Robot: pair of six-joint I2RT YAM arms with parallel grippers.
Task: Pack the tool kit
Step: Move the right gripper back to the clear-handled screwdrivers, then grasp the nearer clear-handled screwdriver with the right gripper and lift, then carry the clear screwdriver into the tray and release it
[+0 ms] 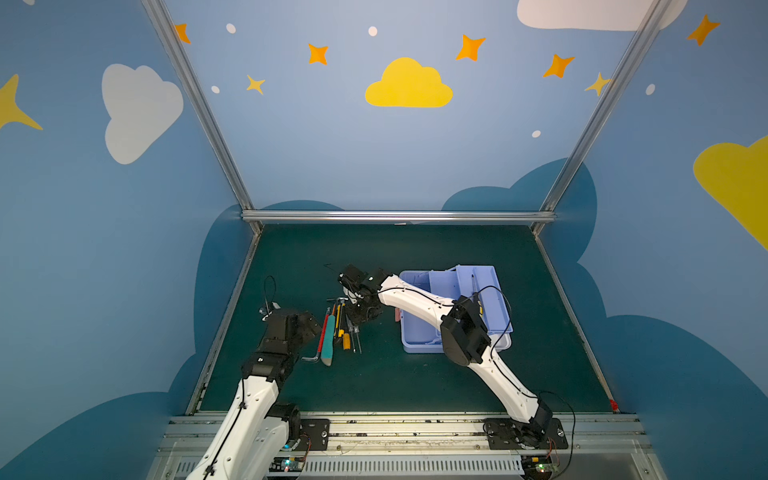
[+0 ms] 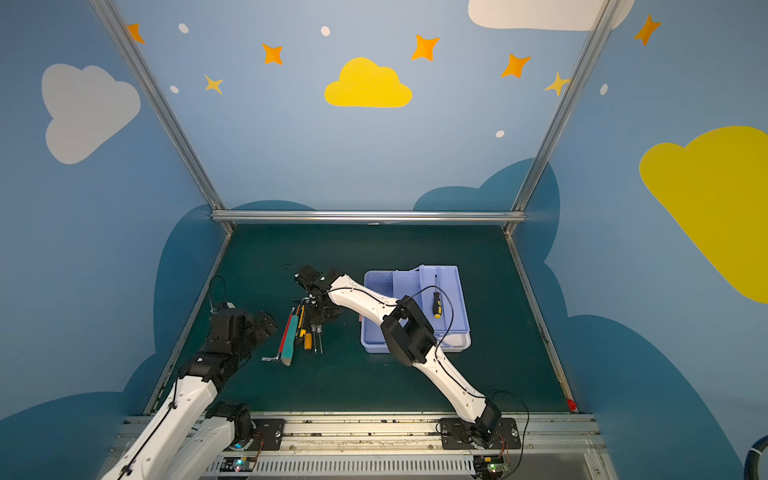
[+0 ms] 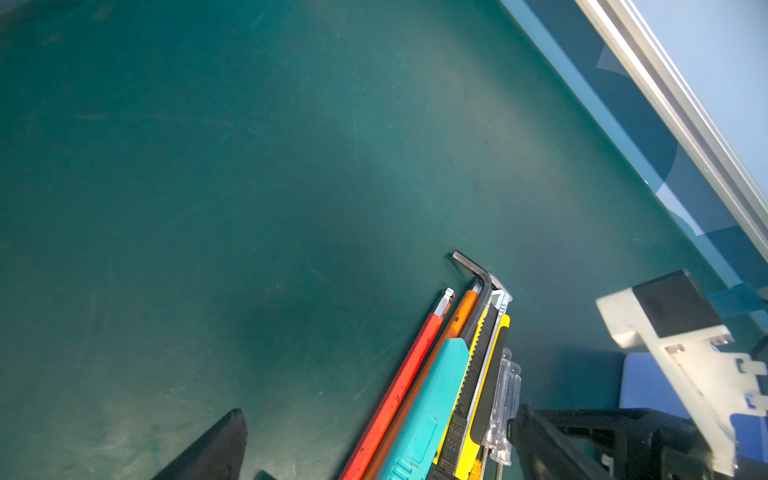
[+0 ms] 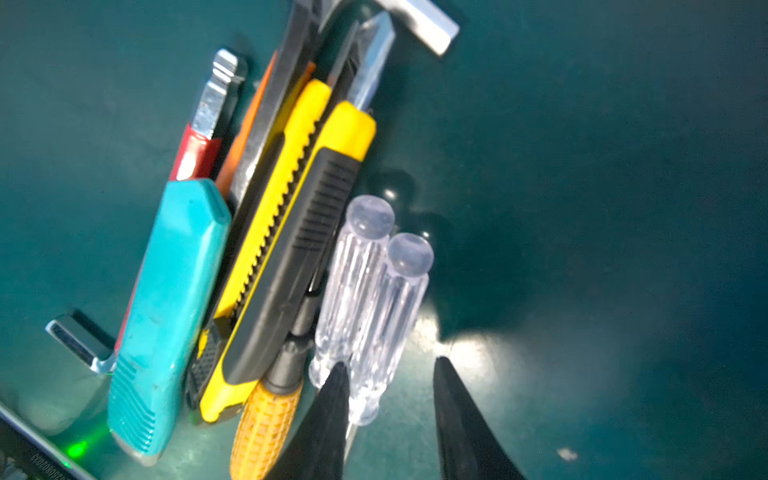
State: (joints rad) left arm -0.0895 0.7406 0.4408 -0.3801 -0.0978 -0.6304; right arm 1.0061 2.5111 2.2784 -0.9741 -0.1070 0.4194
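At tool row's [image 4: 291, 232] edge, right gripper [image 4: 390, 361], half-open, empty, straddles outer clear screwdriver [image 4: 395, 307]; exclude its twin [image 4: 353, 282] before closing.

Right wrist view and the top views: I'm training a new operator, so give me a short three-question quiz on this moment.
1. True or false: a yellow-and-black screwdriver lies inside the lavender box.
2. What lies between the fingers of the right gripper? A teal knife; B clear-handled screwdriver; C hex key.
3. How many clear-handled screwdrivers lie on the mat?
Key: 1 true; 2 B; 3 two.
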